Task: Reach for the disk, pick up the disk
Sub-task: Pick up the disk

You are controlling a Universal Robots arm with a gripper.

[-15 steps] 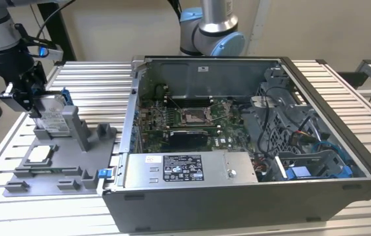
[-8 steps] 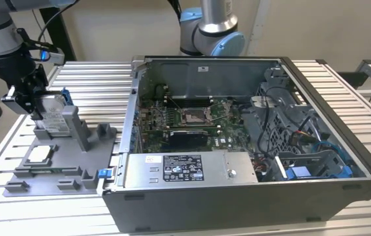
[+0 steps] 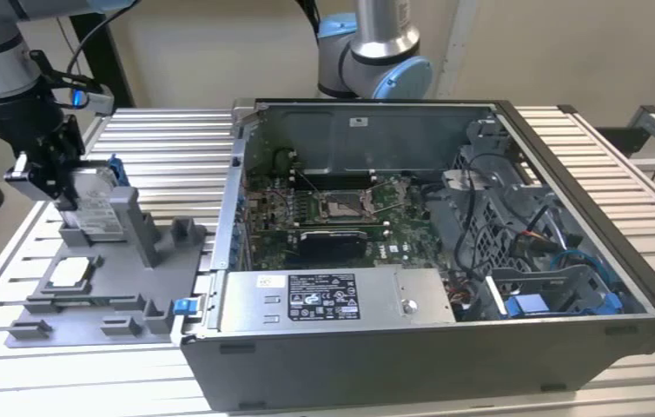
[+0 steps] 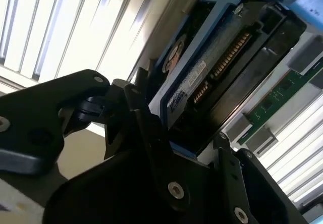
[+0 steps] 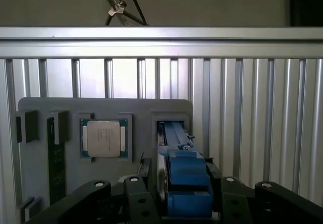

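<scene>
The disk (image 3: 91, 205): flat silver-grey metal drive with a white label, set in a bright blue plastic frame (image 5: 184, 181). It stands upright on edge in a slot of the grey holder tray (image 3: 73, 304), at the tray's far edge, near the corner on the exterior view's left. The second wrist view shows its connector end (image 4: 227, 55).

A grey plastic fixture tray (image 3: 130, 291) lies on the slatted aluminium worktop (image 3: 165, 148) at the exterior view's left, with the open dark-grey metal computer case (image 3: 444, 347) just beside it on the right. The flat silver-grey metal disk (image 3: 95, 210), blue-framed, stands on edge in a slot in the tray's farther part, with the black gripper (image 3: 64, 193) at its upper edge. The small square silver chip (image 3: 70, 272) lies in a recess nearer the tray's front.
</scene>
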